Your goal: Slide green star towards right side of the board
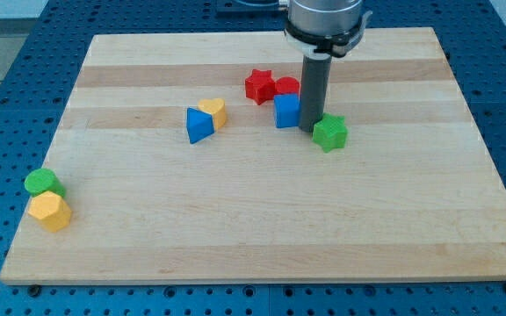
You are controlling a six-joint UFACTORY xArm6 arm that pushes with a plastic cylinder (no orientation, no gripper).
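The green star (329, 132) lies right of the board's middle, in the upper half. My tip (309, 130) stands on the board just left of the green star, touching or almost touching it. The blue cube (287, 111) sits directly left of the rod. The rod rises to the arm's head at the view's top.
A red star (258, 86) and a red round block (286, 86) sit above the blue cube. A blue triangular block (198, 125) and a yellow heart (213, 111) lie left of centre. A green round block (42, 183) and a yellow hexagon (50, 211) sit at the wooden board's (262, 237) left edge.
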